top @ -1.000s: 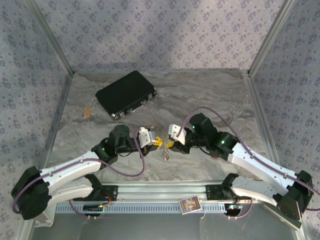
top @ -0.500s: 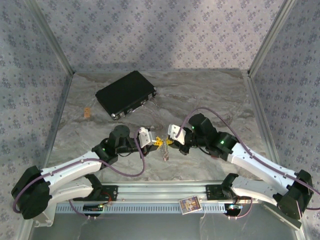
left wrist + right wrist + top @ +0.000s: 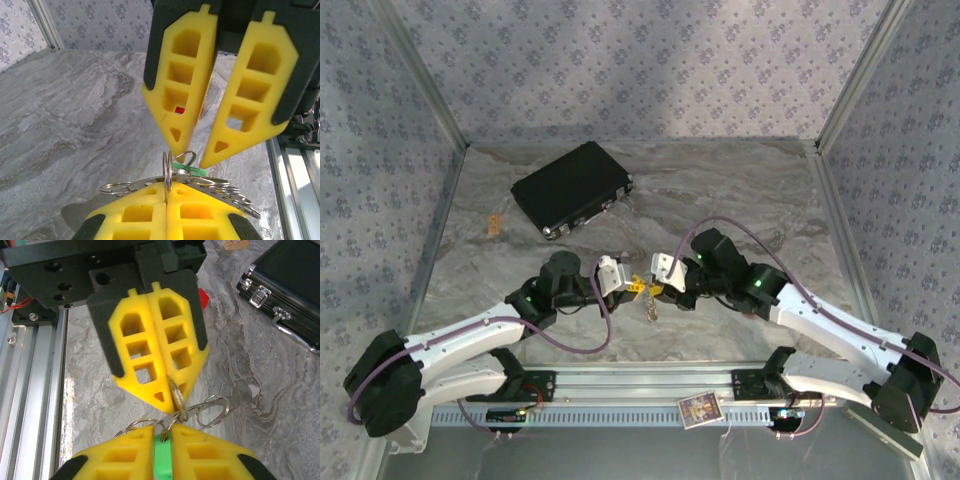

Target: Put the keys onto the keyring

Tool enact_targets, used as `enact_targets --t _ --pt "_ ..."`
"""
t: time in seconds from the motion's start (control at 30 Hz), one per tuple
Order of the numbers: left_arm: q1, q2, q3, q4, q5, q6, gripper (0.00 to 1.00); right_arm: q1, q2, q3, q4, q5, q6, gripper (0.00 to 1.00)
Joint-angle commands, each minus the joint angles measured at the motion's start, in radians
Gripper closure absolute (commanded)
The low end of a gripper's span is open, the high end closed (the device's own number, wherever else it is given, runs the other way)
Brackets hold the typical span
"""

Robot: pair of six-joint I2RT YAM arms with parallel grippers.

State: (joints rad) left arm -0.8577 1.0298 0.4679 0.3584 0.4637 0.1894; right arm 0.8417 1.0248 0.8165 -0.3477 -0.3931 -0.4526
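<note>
Above the near middle of the table [image 3: 750,200], the left hand [image 3: 166,192] is clamped tight on the keyring [image 3: 168,167], gripping it edge-on. Tip to tip with it, the right hand [image 3: 161,432] has its fingers slightly open at a green key [image 3: 161,456] just beside the ring. Farther back, to the left, lies a black case [image 3: 572,187].

Overhead overview; facing wrist close-ups on keyring [image 3: 168,172]

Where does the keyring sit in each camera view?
Top external: keyring low centre.
Left wrist: keyring bottom centre, edge-on.
Right wrist: keyring lower centre, above the green key.
Shared landmark: the left gripper clamping it.
</note>
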Motion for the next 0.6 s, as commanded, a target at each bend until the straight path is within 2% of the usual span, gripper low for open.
enact_targets --t 0.0,0.13,0.23,0.37,0.57 --pt "-0.002 -0.006 0.009 0.078 0.027 -0.004 1.00 -0.044 -0.070 -0.025 0.004 -0.069 0.022 0.81" --pt "-0.002 -0.006 0.008 0.078 0.035 0.001 1.00 -0.094 -0.089 -0.048 0.060 -0.158 0.077 0.79" --pt "-0.002 -0.005 0.011 0.077 0.046 -0.001 1.00 -0.092 -0.070 -0.049 0.100 -0.161 0.105 0.78" --pt "-0.003 -0.005 0.011 0.075 0.050 0.001 1.00 -0.082 -0.042 -0.051 0.151 -0.186 0.133 0.70" --pt "-0.003 0.001 0.011 0.091 0.055 -0.002 1.00 -0.076 0.000 -0.054 0.168 -0.186 0.141 0.69"
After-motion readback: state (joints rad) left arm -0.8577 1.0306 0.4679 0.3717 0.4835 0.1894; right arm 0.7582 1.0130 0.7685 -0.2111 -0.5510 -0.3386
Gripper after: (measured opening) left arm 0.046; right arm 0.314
